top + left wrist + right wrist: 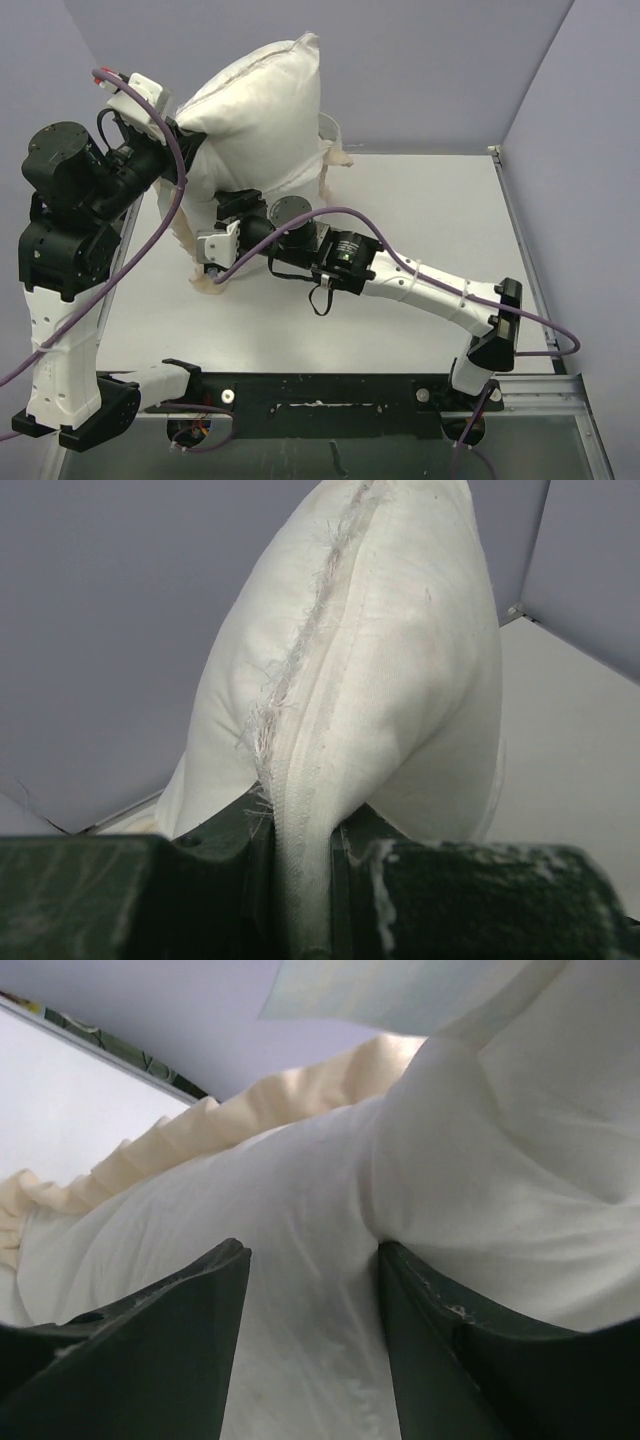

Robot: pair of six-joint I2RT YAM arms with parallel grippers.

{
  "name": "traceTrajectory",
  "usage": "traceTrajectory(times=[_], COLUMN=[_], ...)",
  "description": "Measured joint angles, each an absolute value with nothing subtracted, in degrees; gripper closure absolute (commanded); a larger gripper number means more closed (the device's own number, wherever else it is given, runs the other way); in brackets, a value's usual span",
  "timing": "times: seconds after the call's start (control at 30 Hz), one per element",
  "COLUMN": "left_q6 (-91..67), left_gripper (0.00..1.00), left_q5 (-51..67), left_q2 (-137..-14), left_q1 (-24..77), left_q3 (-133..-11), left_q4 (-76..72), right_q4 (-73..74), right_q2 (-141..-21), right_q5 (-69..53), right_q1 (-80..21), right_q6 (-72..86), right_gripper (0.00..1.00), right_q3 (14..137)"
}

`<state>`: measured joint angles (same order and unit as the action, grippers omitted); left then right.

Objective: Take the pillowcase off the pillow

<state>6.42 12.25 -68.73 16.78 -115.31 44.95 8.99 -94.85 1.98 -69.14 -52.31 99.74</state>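
Pillow, overhead view: pillow (260, 110) is held upright above the table (420, 220); its long axis rises from lower left to upper right; its lower end is wrapped by the bunched pillowcase (330, 160), whose peach frill (205, 282) trails at the bottom
Arms, overhead view: left gripper (178, 128) is clamped high on the pillow's left edge; right gripper (207, 265) is reached across beneath it, beside the frill; the right arm is thus the nearer to the pillowcase
Grip, left wrist view: jaws are closed on the frayed seam (300, 660), which runs straight up and away from them; the plump white body is seen above and to the right
Jaws, right wrist view: fingers (170, 1340) are set apart, astride a fold of white cloth taken to be the pillowcase; a firm pinch cannot be confirmed; the frill lies just beyond the fingertips
Deciding relation: pillowcase lies at the lower end, between the right jaws, opposite the held edge; a pull down the long axis, away from the left gripper, is judged necessary
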Motion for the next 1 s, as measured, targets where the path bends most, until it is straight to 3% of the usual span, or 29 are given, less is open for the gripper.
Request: traceTrajectory(times=[0.17, 0.5, 0.73, 1.0], left_q6=[6.7, 6.7, 6.6, 6.6], left_gripper=[1.00, 1.00, 1.00, 1.00], left_q5=[12.1, 12.8, 12.9, 12.6], left_q2=[-68.7, -68.5, -69.5, -73.6], left_q1=[16.7, 16.8, 16.8, 16.8], left_q3=[-115.3, -116.4, -120.9, -130.2], left_q4=[46.1, 48.2, 53.0, 58.7], right_q4=[8.9, 3.9, 1.5, -0.7], right_q2=[-97.7, -97.6, -100.2, -103.1], right_q5=[2.0, 4.3, 4.4, 1.5], right_q1=[-68.9, -70.3, -69.1, -67.6], right_q6=[-51.6, -46.1, -40.7, -32.3], right_gripper=[0.63, 0.73, 0.91, 0.93], right_q3=[99.6, 88.1, 85.6, 83.0])
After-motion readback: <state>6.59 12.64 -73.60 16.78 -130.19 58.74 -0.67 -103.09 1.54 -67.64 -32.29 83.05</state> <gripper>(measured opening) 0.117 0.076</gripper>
